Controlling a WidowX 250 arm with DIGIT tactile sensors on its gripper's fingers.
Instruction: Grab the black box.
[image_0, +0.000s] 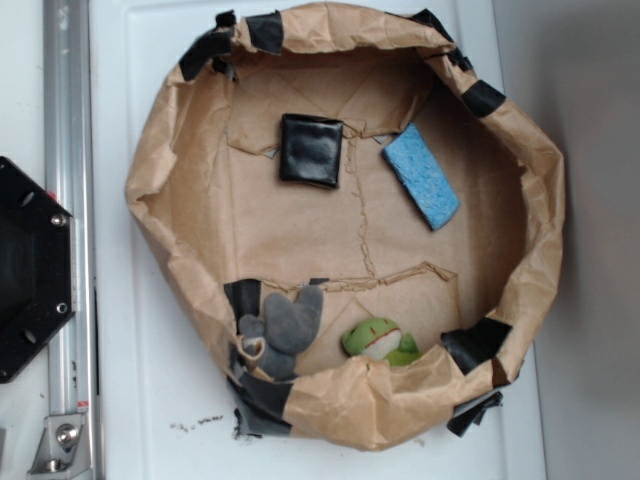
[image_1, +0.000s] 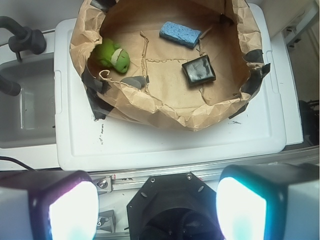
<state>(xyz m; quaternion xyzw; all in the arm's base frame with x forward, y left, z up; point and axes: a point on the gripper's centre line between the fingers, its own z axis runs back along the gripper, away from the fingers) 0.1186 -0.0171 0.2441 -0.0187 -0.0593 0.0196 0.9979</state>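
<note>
The black box (image_0: 311, 149) is a small flat glossy square lying on the floor of the brown paper basin (image_0: 170, 150), upper middle. It also shows in the wrist view (image_1: 198, 70), right of centre inside the basin. My gripper (image_1: 157, 210) is open, its two fingers wide apart at the bottom of the wrist view, high above the robot base and well back from the basin. The gripper holds nothing. The gripper does not show in the exterior view.
A blue sponge (image_0: 421, 175) lies right of the box. A grey plush toy (image_0: 285, 325) and a green toy (image_0: 380, 342) lie at the basin's near rim. The basin's walls are crumpled and taped. A black octagonal plate (image_0: 30, 270) and a metal rail (image_0: 68, 230) stand at left.
</note>
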